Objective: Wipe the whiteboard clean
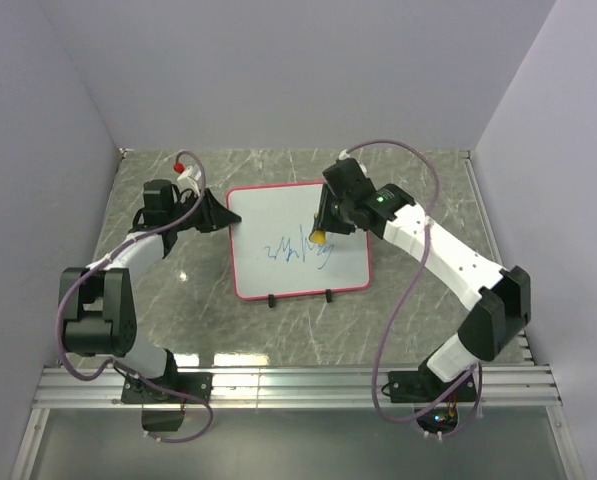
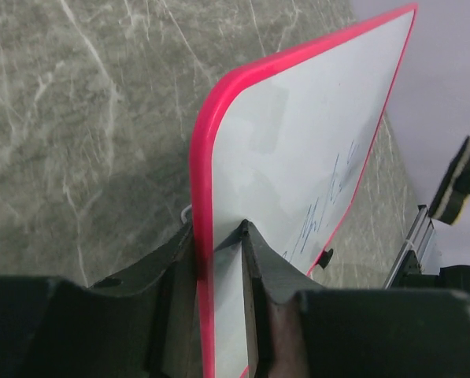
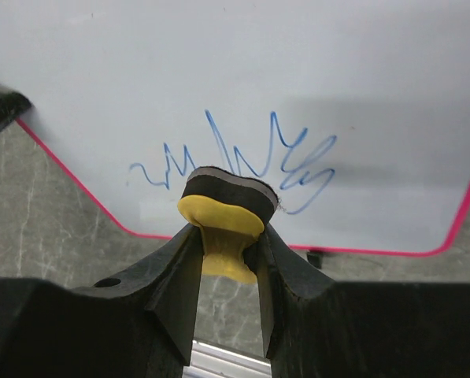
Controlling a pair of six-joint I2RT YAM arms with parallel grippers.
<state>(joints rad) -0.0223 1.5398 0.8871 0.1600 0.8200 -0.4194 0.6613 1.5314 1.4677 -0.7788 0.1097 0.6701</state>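
The whiteboard [image 1: 293, 240], white with a red-pink rim, is held up off the table with blue scribbles [image 1: 298, 252] near its middle. My left gripper [image 1: 221, 212] is shut on the board's left edge; in the left wrist view the rim [image 2: 203, 236] sits between the fingers of that gripper [image 2: 219, 236]. My right gripper [image 1: 323, 228] is shut on the yellow bone-shaped eraser [image 1: 319, 237], its dark felt face [image 3: 228, 189] held at the scribbles [image 3: 297, 161]. The eraser's yellow waist [image 3: 227, 244] is pinched between the right gripper's jaws [image 3: 227, 236].
Two small black clips [image 1: 271, 299] stand on the board's near edge. A red-tipped item [image 1: 180, 165] is attached at my left arm's wrist. Walls enclose the table on three sides. A metal rail [image 1: 298, 385] runs along the near edge.
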